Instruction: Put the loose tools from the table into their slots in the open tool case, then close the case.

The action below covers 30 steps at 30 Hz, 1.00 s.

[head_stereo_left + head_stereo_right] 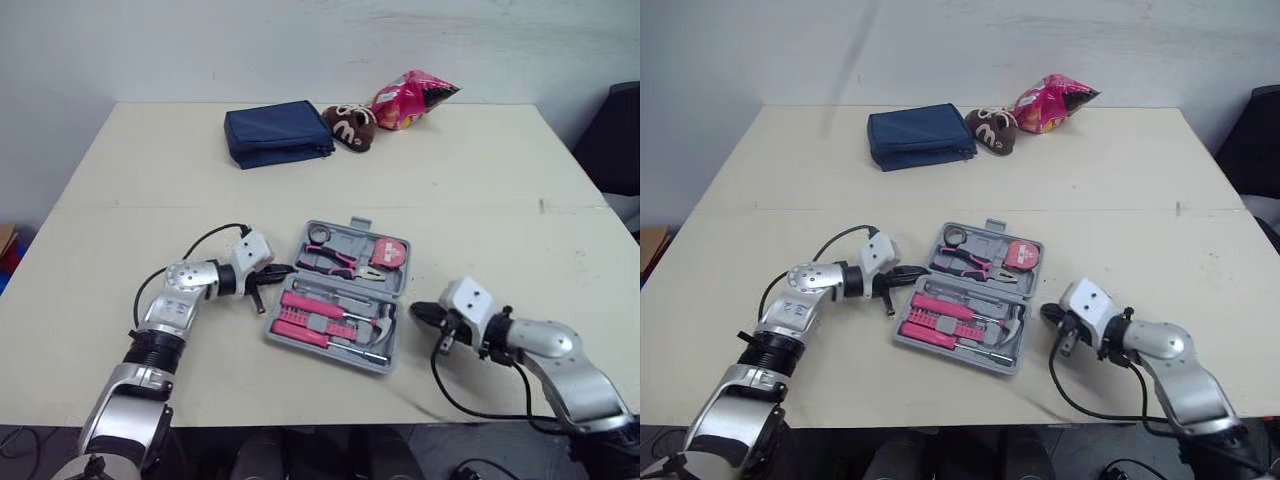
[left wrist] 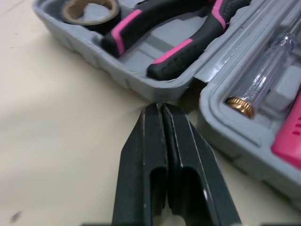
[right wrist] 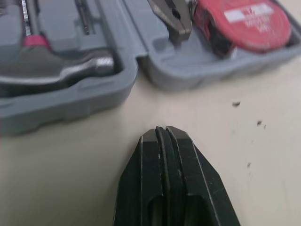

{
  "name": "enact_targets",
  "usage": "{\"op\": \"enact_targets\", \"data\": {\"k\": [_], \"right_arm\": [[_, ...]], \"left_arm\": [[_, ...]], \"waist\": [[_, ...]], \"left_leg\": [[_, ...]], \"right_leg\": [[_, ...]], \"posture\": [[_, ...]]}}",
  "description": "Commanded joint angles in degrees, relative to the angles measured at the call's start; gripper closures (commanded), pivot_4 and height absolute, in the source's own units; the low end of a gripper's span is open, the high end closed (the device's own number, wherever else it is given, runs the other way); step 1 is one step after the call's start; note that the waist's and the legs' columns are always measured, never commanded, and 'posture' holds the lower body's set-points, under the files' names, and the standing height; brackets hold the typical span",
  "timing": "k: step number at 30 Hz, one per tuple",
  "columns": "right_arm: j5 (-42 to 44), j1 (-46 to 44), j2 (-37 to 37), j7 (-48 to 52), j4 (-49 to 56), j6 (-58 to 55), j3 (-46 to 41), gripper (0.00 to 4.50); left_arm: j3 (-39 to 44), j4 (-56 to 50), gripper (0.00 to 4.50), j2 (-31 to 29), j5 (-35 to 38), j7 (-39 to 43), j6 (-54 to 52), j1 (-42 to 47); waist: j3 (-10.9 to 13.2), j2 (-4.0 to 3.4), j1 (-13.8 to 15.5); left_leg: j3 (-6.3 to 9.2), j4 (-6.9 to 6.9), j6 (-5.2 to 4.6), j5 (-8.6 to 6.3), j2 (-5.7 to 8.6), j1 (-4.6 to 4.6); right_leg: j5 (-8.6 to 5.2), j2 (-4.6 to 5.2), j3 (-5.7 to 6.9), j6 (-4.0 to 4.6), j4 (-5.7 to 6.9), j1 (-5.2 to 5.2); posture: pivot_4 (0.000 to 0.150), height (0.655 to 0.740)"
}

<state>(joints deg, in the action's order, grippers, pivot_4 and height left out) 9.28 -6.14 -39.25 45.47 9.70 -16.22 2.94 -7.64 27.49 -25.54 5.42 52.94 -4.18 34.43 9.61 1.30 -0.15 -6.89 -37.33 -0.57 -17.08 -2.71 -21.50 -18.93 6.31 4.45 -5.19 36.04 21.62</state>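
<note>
1. Your worktop carried the open tool case near its front edge, between both arms.
2. Your left gripper had its fingers pressed together and empty, tips just beside the case's left rim.
3. Your right gripper was likewise closed on nothing, near the case's right side.
4. The hammer, pliers and tape measure sat in their slots.

One open grey tool case on one table. Inside it: one pair of pliers, one tape measure, one tape roll, one hammer. Also one navy pouch, one brown plush-like thing and one pink snack bag.
</note>
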Motion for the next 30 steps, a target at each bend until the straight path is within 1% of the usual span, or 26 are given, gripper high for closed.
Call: {"op": "enact_targets", "data": {"k": [1, 7, 13, 21, 23, 25, 26, 28, 29, 30], "right_arm": [[-0.81, -1.46, 1.24, 0.17, -0.85, 1.20, 1.37, 4.38], [-0.78, -3.72, 3.12, 1.38, -0.41, 0.91, 3.63, 4.38], [-0.87, -4.35, 3.22, 2.04, 0.27, 0.43, 3.84, 4.38], [-0.57, -4.18, 2.54, 3.75, 1.26, -2.23, 4.56, 4.38], [-2.74, -4.19, 2.28, 1.45, 0.69, -1.37, 3.67, 4.38], [-7.44, -3.43, -0.10, -3.16, 0.64, 0.87, 0.90, 4.38], [-8.11, -2.77, -1.37, -4.13, 1.18, 0.28, -0.86, 4.50], [-1.26, -0.31, -3.73, 1.03, 4.59, -6.27, -3.92, 3.85], [0.38, 0.30, -4.36, 2.01, 5.55, -7.05, -5.29, 3.62], [3.83, 0.51, -5.26, 3.02, 7.08, -10.92, -8.15, 3.18]], "left_arm": [[-0.22, -2.15, 4.50, 0.26, 0.34, 1.32, 0.94, 0.51], [-0.21, -10.53, 4.50, -2.33, 3.16, 6.08, -4.00, -3.90], [1.03, -17.64, 4.50, -4.60, 3.68, 5.19, -8.76, -8.91], [2.06, -17.05, 4.50, -4.19, 2.49, 1.91, -8.83, -10.02], [2.23, -17.28, 4.50, -4.71, 2.76, 2.17, -9.43, -10.30], [5.22, -18.03, 4.50, -6.10, 4.09, 0.88, -11.76, -10.96], [6.77, -18.39, 4.09, -6.77, 4.48, 0.02, -11.86, -11.29], [9.12, -19.54, 3.78, -7.98, 6.30, 0.23, -12.50, -12.02], [9.94, -20.32, 3.37, -8.55, 7.28, 0.81, -13.07, -12.34], [11.23, -22.11, 2.96, -9.70, 9.51, 2.12, -15.43, -12.47]], "waist": [[0.00, 0.00, 0.02], [0.00, 0.00, -0.54], [0.02, -0.01, -1.15], [0.02, -0.02, -1.35], [0.02, -0.02, -1.36], [0.02, -0.03, -1.37], [0.03, -0.03, -1.37], [0.09, -0.06, -1.30], [0.11, -0.04, -1.27], [0.11, -0.04, -1.26]], "left_leg": [[0.01, 0.01, 0.02, 0.01, -0.01, 0.00], [-0.05, 0.01, 0.04, 0.02, -0.01, 0.00], [0.03, 0.11, 0.07, 0.03, -0.03, 0.00], [0.08, 0.16, 0.06, 0.02, -0.04, 0.00], [0.09, 0.16, 0.05, 0.02, -0.03, 0.00], [0.09, 0.16, 0.05, 0.02, -0.03, 0.01], [0.09, 0.16, 0.05, 0.02, -0.02, 0.00], [0.08, 0.16, 0.07, 0.03, -0.01, 0.00], [0.09, 0.19, 0.07, 0.03, 0.00, -0.01], [0.10, 0.23, 0.08, 0.02, -0.01, -0.02]], "right_leg": [[0.00, -0.01, 0.00, 0.00, -0.02, 0.00], [0.00, 0.00, -0.01, 0.00, -0.03, 0.00], [-0.01, 0.01, -0.15, 0.01, -0.04, 0.00], [-0.02, 0.02, -0.27, 0.03, -0.06, -0.01], [-0.02, 0.03, -0.28, 0.03, -0.05, -0.01], [-0.02, 0.03, -0.31, 0.03, -0.05, -0.01], [-0.02, 0.05, -0.34, 0.03, -0.05, -0.01], [-0.02, 0.08, -0.35, 0.03, -0.05, 0.00], [-0.02, 0.10, -0.35, 0.03, -0.07, 0.01], [-0.02, 0.10, -0.34, 0.03, -0.12, 0.00]], "posture": [[0.150, 0.7400], [0.150, 0.7400], [0.150, 0.7400], [0.150, 0.7400], [0.150, 0.7400], [0.150, 0.7400], [0.150, 0.7400], [0.150, 0.7400], [0.150, 0.7400], [0.150, 0.7400]]}}
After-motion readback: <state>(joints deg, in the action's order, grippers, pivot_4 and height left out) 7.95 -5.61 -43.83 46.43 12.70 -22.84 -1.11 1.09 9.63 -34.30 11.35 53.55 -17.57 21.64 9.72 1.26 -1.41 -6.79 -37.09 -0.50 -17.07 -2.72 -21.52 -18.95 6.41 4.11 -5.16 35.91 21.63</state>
